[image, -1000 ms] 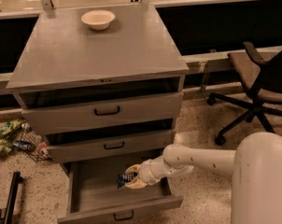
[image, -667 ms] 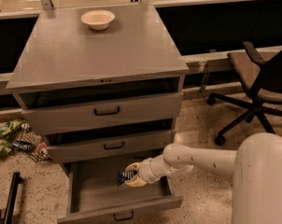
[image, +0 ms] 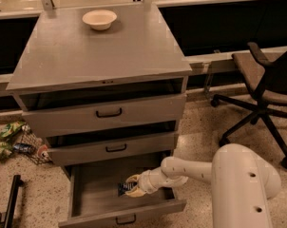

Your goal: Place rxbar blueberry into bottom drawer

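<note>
The bottom drawer (image: 81, 198) of the grey cabinet is pulled out, with its small black handle (image: 126, 220) on the front. My gripper (image: 133, 186) reaches in from the right, inside the drawer and low over its floor. It is shut on the rxbar blueberry (image: 123, 189), a dark blue wrapper that sticks out to the left of the fingertips (image: 132, 178). Whether the bar touches the drawer floor is unclear.
The two upper drawers (image: 108, 113) are slightly ajar. A white bowl (image: 100, 19) stands on the cabinet top. Green wrappers and litter (image: 10, 139) lie on the floor at the left. An office chair (image: 264, 91) stands at the right. My white arm (image: 238, 184) fills the lower right.
My gripper has moved slightly down into the bottom drawer with the bar still in it. Nothing else has moved.
</note>
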Robot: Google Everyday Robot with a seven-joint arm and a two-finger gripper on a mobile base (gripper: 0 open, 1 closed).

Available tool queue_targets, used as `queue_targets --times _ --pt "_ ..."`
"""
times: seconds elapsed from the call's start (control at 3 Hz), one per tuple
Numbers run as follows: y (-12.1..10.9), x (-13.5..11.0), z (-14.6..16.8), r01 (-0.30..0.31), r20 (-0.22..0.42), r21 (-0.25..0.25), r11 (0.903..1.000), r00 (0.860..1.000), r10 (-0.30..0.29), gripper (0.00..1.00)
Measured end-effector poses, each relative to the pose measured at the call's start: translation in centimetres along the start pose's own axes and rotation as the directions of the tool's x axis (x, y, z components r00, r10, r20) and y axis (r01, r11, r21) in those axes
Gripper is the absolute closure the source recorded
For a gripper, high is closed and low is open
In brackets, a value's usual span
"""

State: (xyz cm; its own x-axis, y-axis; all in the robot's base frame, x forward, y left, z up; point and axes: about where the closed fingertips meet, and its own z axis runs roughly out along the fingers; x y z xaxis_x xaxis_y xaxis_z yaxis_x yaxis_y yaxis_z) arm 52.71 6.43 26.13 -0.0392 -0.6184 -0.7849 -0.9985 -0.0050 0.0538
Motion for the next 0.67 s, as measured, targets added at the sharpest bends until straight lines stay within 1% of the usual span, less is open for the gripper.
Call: queue_targets --times 0.33,0.67 --pt "-0.5 2.2 1.8 -0.029 0.002 0.016 0.9994 1.000 0.029 1.00" --pt "-1.5 3.9 3.5 -0.027 -0.005 0.024 0.9993 1.000 0.028 1.00"
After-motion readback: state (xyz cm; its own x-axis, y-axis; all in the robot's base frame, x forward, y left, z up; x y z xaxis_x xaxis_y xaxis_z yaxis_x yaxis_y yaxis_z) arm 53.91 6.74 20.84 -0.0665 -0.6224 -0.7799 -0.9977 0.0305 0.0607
